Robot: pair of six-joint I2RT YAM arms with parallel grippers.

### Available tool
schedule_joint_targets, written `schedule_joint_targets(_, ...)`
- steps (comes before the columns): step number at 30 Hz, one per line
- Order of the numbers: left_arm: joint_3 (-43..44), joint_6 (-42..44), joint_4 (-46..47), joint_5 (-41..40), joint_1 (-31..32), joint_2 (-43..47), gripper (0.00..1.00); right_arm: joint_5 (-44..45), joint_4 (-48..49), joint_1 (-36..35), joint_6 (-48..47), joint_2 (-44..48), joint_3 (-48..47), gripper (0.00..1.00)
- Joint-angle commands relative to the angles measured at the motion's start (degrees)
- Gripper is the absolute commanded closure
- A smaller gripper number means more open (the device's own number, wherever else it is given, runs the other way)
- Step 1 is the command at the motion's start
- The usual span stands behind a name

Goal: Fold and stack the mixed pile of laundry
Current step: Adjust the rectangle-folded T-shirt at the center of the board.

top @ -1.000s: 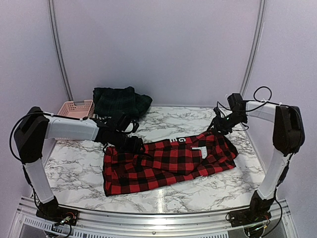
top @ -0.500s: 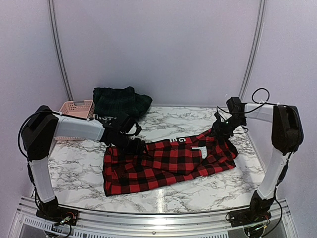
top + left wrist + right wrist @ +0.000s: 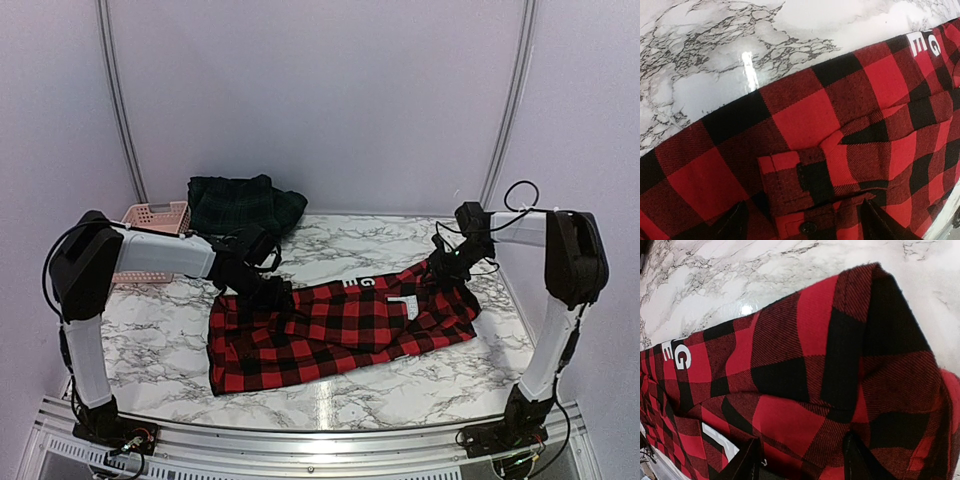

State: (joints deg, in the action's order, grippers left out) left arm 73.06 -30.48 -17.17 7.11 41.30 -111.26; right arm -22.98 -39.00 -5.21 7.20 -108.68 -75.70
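The red-and-black checked shirt (image 3: 340, 330) lies spread across the marble table. White letters (image 3: 360, 284) show at its far edge. My left gripper (image 3: 266, 291) hovers low over the shirt's far left part. In the left wrist view it (image 3: 807, 225) is open, its fingertips (image 3: 735, 222) straddling a buttoned cuff (image 3: 795, 182). My right gripper (image 3: 446, 266) is at the shirt's far right corner. Seen from its wrist it (image 3: 802, 462) is open, with flat cloth (image 3: 805, 390) between its tips. A dark green plaid piece (image 3: 245, 205) sits heaped at the back left.
A pink perforated basket (image 3: 150, 220) stands at the back left beside the green heap. Bare marble table (image 3: 150, 340) shows left of the shirt and along the near edge. Pale walls close in on three sides. A white label (image 3: 722, 445) lies on the shirt.
Both grippers' jaws have widened. The left arm has drawn in slightly toward the shirt's far left edge. The shirt lies as before.
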Motion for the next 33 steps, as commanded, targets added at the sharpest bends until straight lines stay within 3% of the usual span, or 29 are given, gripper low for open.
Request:
schedule_joint_targets(1, 2.8, 1.2, -1.2, 4.6, -0.1, -2.1, 0.25, -1.1, 1.2, 0.4, -0.4, -1.3, -0.3, 0.51)
schedule_joint_targets(7, 3.2, 1.4, 0.1, 8.2, -0.1, -2.8, 0.30, -3.7, 1.7, 0.4, 0.1, -1.5, -0.5, 0.59)
schedule_joint_targets(12, 2.4, -0.1, -1.1, 3.7, -0.4, -2.7, 0.21, -3.6, 1.7, 0.5, 0.1, -1.5, -0.4, 0.59)
schedule_joint_targets(18, 1.1, -1.7, -2.4, 1.2, -0.4, -2.0, 0.26, -3.7, 1.7, 0.6, -0.2, -1.5, 0.1, 0.63)
schedule_joint_targets(23, 2.8, 0.8, -2.0, 5.1, 0.3, -3.4, 0.49, -4.9, 2.0, 0.7, 0.0, -1.9, -0.1, 0.68)
schedule_joint_targets(30, 3.1, 2.6, -0.4, 7.7, 0.4, -1.1, 0.96, -5.6, 1.4, 0.9, 0.3, -1.3, -1.1, 0.82)
schedule_joint_targets(33, 3.1, 2.7, -0.2, 8.3, 0.4, 0.3, 1.00, -5.5, 1.3, 1.2, 0.4, -0.7, -1.2, 0.91)
